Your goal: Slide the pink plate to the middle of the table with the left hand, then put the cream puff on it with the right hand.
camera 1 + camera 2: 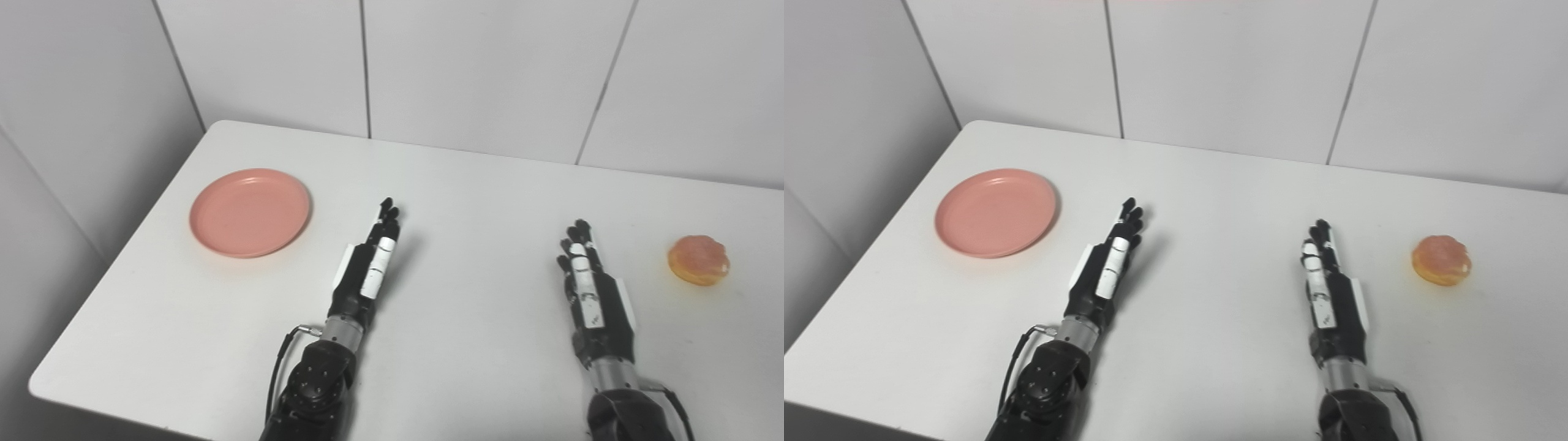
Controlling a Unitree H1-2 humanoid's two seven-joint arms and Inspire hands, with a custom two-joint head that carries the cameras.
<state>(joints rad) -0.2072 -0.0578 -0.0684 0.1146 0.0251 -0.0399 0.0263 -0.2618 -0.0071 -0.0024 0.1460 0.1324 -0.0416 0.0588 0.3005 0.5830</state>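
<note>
A pink plate [250, 211] lies empty on the left side of the white table [478, 184]. A cream puff [698, 260] with a pinkish top sits at the table's right side. My left hand [370, 260] is open with its fingers straight, just above the table, to the right of the plate and apart from it. My right hand [588, 282] is open with its fingers straight, to the left of the cream puff and apart from it. Both hands are empty.
White wall panels [484, 67] stand right behind the table's far edge. The table's left edge [131, 233] runs close to the plate and its front left corner is rounded.
</note>
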